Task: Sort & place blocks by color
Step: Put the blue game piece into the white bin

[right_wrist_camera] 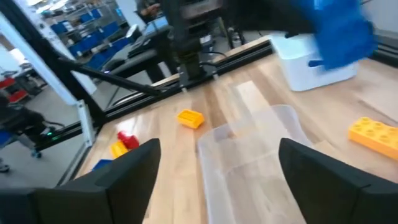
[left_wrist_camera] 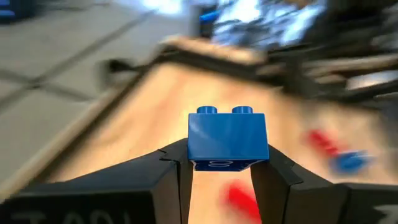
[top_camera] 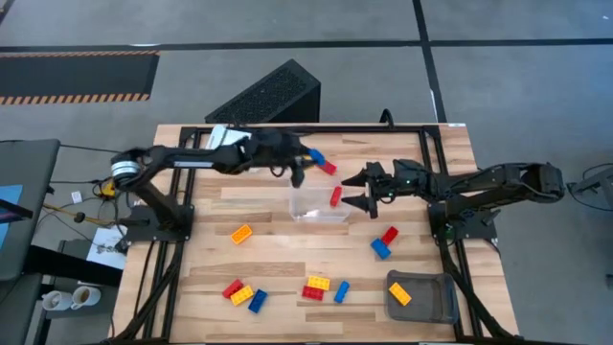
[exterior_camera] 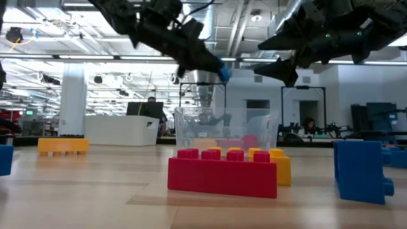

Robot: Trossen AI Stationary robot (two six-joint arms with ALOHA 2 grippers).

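On the wooden table (top_camera: 287, 254), the left gripper (left_wrist_camera: 221, 177), clamped on a blue block (left_wrist_camera: 227, 138), should clear the clear tray (top_camera: 319, 203) before releasing, while the right gripper (top_camera: 366, 189) waits spread open beside it.

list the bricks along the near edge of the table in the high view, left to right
red brick → yellow brick → blue brick → red brick → yellow brick → blue brick → yellow brick in the grey tray

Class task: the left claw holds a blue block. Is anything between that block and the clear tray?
Nothing visible blocks it. The left claw grips the blue block just beyond the clear tray, which is open-topped. The right claw, open, hovers at the tray's other side.
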